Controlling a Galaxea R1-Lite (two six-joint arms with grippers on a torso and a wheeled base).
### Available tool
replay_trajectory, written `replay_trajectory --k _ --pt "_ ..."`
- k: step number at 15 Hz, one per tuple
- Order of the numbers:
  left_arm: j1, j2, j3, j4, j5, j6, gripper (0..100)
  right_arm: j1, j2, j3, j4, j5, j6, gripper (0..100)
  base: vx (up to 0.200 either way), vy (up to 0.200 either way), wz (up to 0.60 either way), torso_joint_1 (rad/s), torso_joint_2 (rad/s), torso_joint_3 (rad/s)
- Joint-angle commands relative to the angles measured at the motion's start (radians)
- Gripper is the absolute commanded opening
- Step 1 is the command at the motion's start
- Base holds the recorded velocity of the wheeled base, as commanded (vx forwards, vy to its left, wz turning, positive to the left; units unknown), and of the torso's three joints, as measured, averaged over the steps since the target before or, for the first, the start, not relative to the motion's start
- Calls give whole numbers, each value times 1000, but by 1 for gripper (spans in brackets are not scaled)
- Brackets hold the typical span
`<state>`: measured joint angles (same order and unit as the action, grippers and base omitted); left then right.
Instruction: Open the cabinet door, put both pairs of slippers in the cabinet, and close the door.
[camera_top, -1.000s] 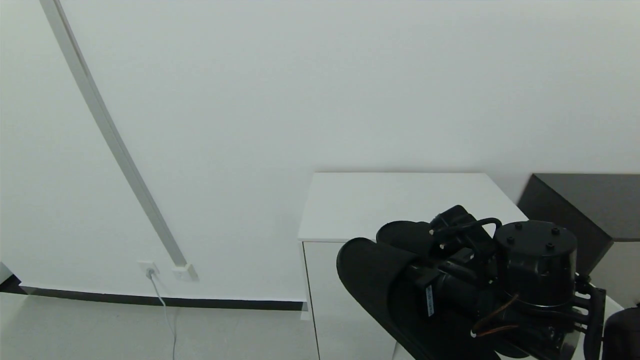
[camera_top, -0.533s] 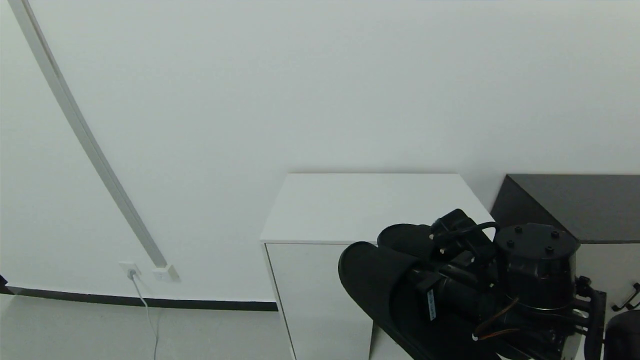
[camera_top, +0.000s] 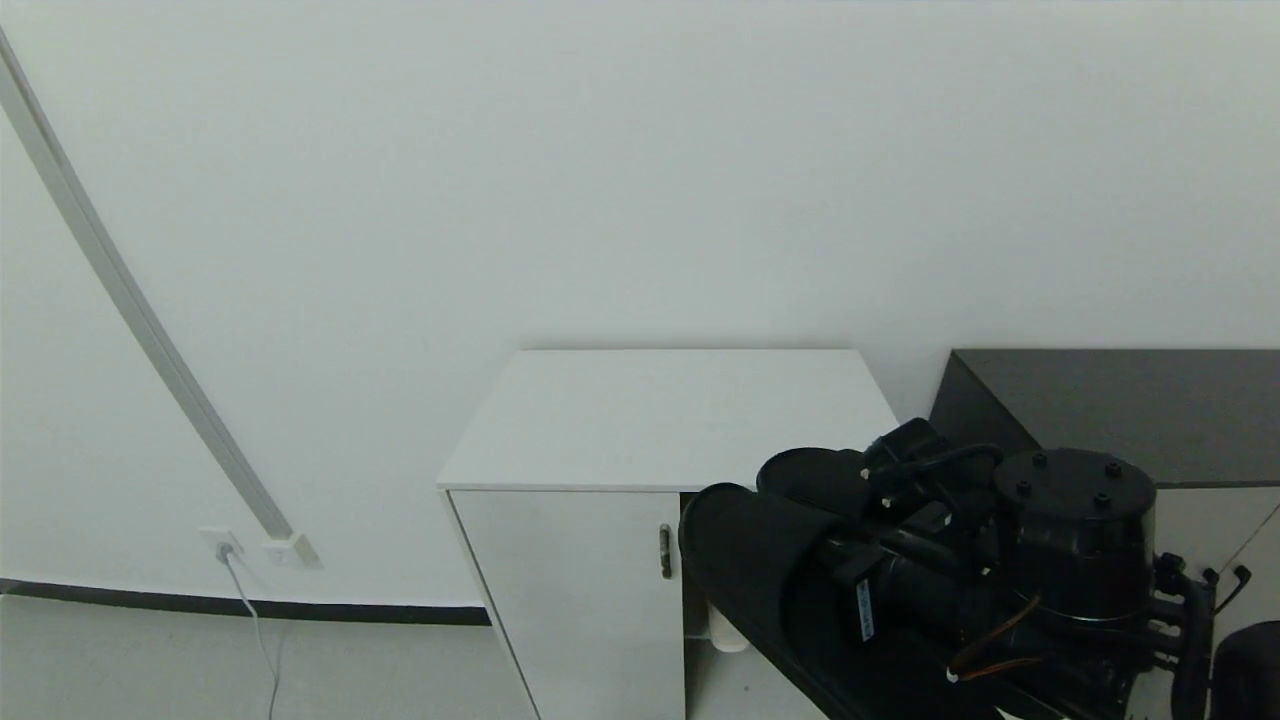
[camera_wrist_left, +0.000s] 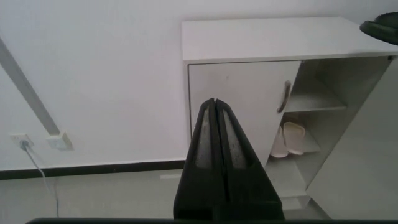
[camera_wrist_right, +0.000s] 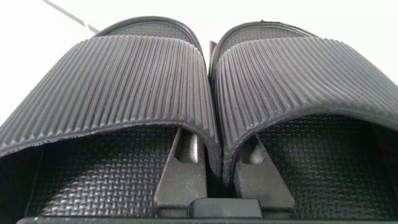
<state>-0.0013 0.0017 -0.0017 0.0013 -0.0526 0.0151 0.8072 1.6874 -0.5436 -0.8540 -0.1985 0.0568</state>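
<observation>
A pair of black slippers (camera_wrist_right: 205, 87) lies side by side in my right gripper (camera_wrist_right: 221, 177), which is shut on their inner edges. In the head view the black slippers (camera_top: 760, 540) hang in front of the white cabinet (camera_top: 660, 410), at its open right half. The cabinet's left door (camera_top: 580, 590) is closed and has a small handle (camera_top: 665, 551). A pale pair of slippers (camera_wrist_left: 291, 138) rests on a lower shelf inside the cabinet (camera_wrist_left: 280, 37). My left gripper (camera_wrist_left: 214, 102) is shut on nothing, well back from the cabinet front.
The cabinet's right door (camera_wrist_left: 367, 155) stands swung open. A dark grey unit (camera_top: 1120, 410) adjoins the cabinet on the right. On the wall to the left are a slanted cable duct (camera_top: 130, 300) and a socket with a cord (camera_top: 222, 546). Bare floor lies below.
I have moved sideways to the right, so the cabinet has slid left in the picture and its handle and open side now show. The right gripper still holds the black slippers in the same pose.
</observation>
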Motion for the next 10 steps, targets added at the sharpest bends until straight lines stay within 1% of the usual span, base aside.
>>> replay_trajectory --k 1,4,5,10 --pt "0 1 0 0 0 0 0 1 3 1 0 1 0 0 0 0 0 0 0 0" --pt "0 1 0 0 0 0 0 3 5 -1 0 -1 -2 0 0 0 0 0 0 0" --pt "0 1 0 0 0 0 0 4 5 -1 0 1 0 0 0 0 -600 7 -2 -7" --pt "0 1 0 0 0 0 0 4 5 1 -3 -1 -2 0 0 0 0 0 0 0"
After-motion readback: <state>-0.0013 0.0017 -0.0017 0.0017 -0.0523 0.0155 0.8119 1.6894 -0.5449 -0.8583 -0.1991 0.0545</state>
